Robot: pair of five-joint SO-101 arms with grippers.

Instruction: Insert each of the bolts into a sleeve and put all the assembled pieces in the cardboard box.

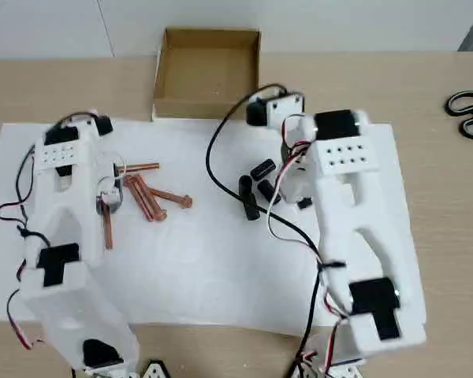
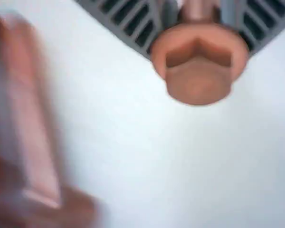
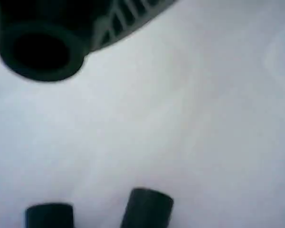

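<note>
Wood table (image 1: 426,87), white sheet (image 1: 197,268) over most of it. Cardboard box (image 1: 209,71) at far edge, centre-left, just off the sheet. Scissors (image 1: 469,110) far right, cut off by frame edge.

Left gripper (image 2: 198,12) is clamped on held bolt (image 2: 198,71): hex head twd cam, shank hidden btwn ribbed pads. It sits over sheet's left part.

Loose bolts (image 1: 146,197) lie just right of it, overlapping, so count unsure.

Right gripper (image 3: 47,23) is closed on held sleeve (image 3: 38,50), bore twd cam. One ribbed pad is clear, other side too dark to make out.

Loose sleeves (image 1: 256,185) lie mid-sheet, just left of right arm, some partly under wires.
</note>
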